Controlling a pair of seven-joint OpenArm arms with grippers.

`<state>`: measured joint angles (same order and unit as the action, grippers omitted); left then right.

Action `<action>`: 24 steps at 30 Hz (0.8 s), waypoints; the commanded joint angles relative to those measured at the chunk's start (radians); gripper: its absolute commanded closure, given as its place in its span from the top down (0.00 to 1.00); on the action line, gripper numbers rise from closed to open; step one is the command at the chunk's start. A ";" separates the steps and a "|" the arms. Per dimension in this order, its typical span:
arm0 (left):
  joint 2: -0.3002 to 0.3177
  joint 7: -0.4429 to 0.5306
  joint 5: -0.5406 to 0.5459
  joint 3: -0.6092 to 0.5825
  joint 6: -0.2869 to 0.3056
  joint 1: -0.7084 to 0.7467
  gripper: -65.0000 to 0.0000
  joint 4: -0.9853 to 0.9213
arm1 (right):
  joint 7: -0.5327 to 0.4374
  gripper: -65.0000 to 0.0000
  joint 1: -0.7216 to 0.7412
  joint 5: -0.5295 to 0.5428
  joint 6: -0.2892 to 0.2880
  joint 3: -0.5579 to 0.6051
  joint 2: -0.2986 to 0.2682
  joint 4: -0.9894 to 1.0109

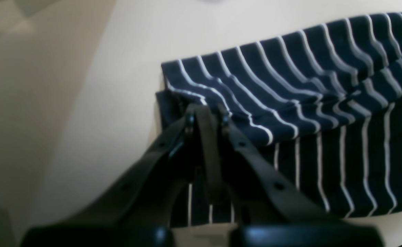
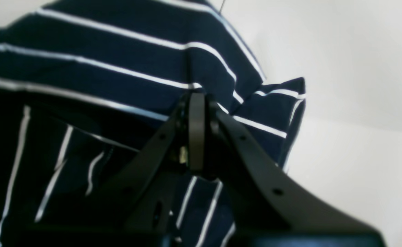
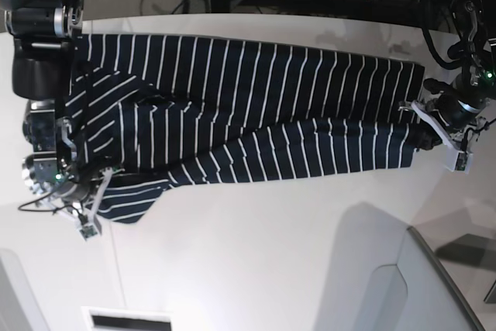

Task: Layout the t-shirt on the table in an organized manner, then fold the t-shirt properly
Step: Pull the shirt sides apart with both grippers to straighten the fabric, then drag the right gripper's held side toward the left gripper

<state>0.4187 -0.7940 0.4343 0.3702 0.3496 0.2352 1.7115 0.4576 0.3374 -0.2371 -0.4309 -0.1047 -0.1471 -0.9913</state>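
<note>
Base view shows the t-shirt (image 3: 248, 106) spread lengthwise across the far half of the table (image 3: 256, 261), running from about 9 o'clock to 3 o'clock, with one long edge already turned over onto the body so a doubled band lies along the near side. The right gripper (image 3: 91, 180) sits at the 9 o'clock end near the sleeve, and the left gripper (image 3: 432, 131) at the 3 o'clock end by the hem.

In the left wrist view the jaws are pressed together on the corner of the folded layer, the tips buried in the cloth edge. In the right wrist view the jaws are likewise clamped on a bunched bit of striped fabric beside the sleeve, with bare table off toward 3 o'clock.

The shirt looks light, thin and very limp. The stripes ripple wherever it is lifted, which suggests it will sag between the two pinch points and drag on the smooth tabletop instead of sliding as one sheet. It is not fragile, but a small pinch may catch only the top layer, so the fold could slip apart. I judge the best holds to be the outer corners of the doubled edge, both layers together, with the two ends kept taut and level while moving.
</note>
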 commanded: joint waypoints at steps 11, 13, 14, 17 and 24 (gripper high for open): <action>0.018 0.020 0.004 0.010 0.001 -0.012 0.00 -0.012 | 0.151 0.00 -0.088 0.002 0.004 -0.008 -0.010 -0.183; 0.018 0.020 0.004 0.010 0.001 -0.012 0.00 -0.012 | 0.169 0.00 -0.113 0.002 0.004 -0.008 -0.006 -0.216; 0.018 0.021 0.004 0.010 0.001 -0.013 0.00 -0.012 | 0.185 0.00 -0.122 0.002 0.004 -0.008 -0.006 -0.237; 0.018 0.021 0.004 0.010 0.001 -0.013 0.00 -0.012 | 0.234 0.00 -0.148 0.002 0.004 -0.008 -0.003 -0.295; 0.018 0.021 0.004 0.052 0.001 -0.026 0.00 -0.011 | 0.286 0.00 -0.156 0.002 0.004 -0.008 0.024 -0.323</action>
<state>0.4183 -0.7975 0.4332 0.4122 0.3508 0.2245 1.6836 0.7528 0.1596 -0.2329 -0.4313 -0.1093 -0.1108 -1.2930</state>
